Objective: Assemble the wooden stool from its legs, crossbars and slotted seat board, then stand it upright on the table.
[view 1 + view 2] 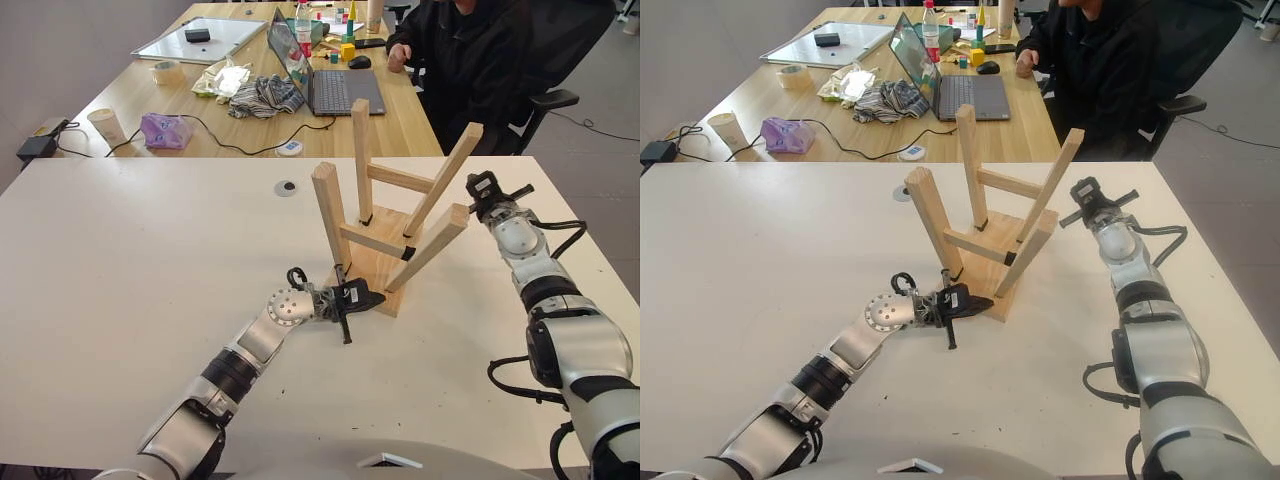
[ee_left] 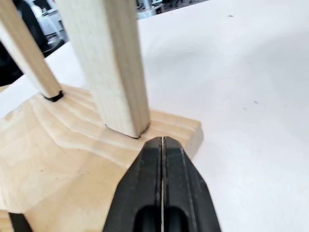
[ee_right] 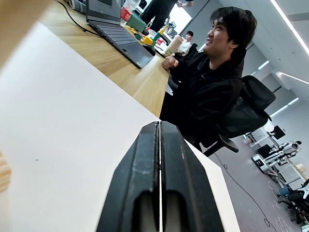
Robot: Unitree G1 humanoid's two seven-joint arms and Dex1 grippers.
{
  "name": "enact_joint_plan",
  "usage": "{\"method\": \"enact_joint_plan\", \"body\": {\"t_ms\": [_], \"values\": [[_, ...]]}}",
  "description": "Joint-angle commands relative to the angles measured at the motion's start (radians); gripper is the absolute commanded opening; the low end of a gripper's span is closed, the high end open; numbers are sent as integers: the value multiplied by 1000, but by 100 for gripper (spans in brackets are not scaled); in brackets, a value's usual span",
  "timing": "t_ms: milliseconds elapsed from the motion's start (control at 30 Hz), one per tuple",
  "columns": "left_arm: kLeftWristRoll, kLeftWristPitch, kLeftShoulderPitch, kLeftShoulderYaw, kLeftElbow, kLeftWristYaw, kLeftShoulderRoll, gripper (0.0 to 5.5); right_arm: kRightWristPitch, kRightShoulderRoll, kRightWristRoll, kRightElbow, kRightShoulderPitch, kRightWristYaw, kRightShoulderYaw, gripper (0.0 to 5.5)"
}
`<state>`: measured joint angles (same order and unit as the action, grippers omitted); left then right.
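The stool (image 1: 385,235) is found at the centre of the left eye view, inverted on the white table (image 1: 150,290). The slotted seat board (image 1: 372,268) is laid flat on the table surface, and four legs are directed upward and splayed outward. The near-left leg (image 1: 331,215) and the far-left leg (image 1: 361,160) are joined to the two right-hand legs by crossbars (image 1: 400,178). Part of the seat board is hidden by the near-right leg (image 1: 432,245), which is tilted across it.

The left gripper (image 1: 360,297) is located at lower centre, low over the table at the near-left corner of the seat board. Its fingers (image 2: 145,169) are pressed together, pad against pad. In the left wrist view its tip is seen over the board edge, with the base of the near-right leg directly ahead of it.

The right gripper (image 1: 482,188) is located at centre right, just beside the upper ends of the two right-hand legs; contact with them cannot be determined. Its fingers (image 3: 178,169) are likewise pressed together.

A round cable port (image 1: 286,188) is set into the white table left of the stool. A wooden desk (image 1: 400,125) is placed behind, across the upper part of the frame. On it are a laptop (image 1: 330,85), a bundled cloth (image 1: 265,95), a purple bag (image 1: 165,130), a paper cup (image 1: 107,125), a tape roll (image 1: 166,72) and a black cable (image 1: 240,148)
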<state>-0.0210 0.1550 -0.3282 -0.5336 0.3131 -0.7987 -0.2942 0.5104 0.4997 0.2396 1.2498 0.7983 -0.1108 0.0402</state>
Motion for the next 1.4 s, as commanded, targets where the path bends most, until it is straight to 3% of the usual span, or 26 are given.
{"method": "enact_joint_plan", "body": {"t_ms": [33, 233, 333, 433, 533, 633, 767, 833, 933, 1067, 1200, 1300, 1400], "values": [[-40, 66, -16, 55, 160, -47, -119, 0, -10, 32, -3, -5, 33, -54, 2, 2], [-24, 60, -81, 187, 353, -13, -188, 0, -8, 23, 15, -6, 105, -82, 28, 2], [-92, 68, -140, 238, 560, 116, -304, 0, 2, 14, 22, 0, 89, -80, 39, 2], [-4, 128, -153, 346, 553, 135, -294, 0, 26, -19, 33, 12, 91, -70, 58, 2], [139, 79, -128, 436, 363, 108, -216, 0, 48, -70, 116, 33, 122, -48, 137, 2], [204, -47, -89, 429, 166, 96, -142, 0, 137, -76, 199, 28, 135, -72, 223, 2], [262, -479, 105, 383, -246, 195, -100, 0, 449, 47, 295, -106, 34, -222, 369, 2], [245, -595, 156, 391, -328, 278, -75, 0, 538, 107, 170, -327, -55, -383, 397, 2], [180, -616, 86, 385, -260, 335, -75, 0, 328, 191, -161, -847, -193, -653, 449, 2], [131, -559, -55, 383, -66, 345, -83, 0, -39, 232, -427, -1330, -270, -787, 475, 2], [194, -589, 32, 446, -132, 247, -154, 0, -155, 259, -389, -1274, -332, -815, 370, 2], [243, -625, 124, 417, -258, 127, -190, 0, -289, 259, -400, -1192, -336, -808, 275, 2], [313, -713, 193, 408, -444, 75, -202, 0, -334, 280, -416, -1145, -356, -890, 252, 2]]}}
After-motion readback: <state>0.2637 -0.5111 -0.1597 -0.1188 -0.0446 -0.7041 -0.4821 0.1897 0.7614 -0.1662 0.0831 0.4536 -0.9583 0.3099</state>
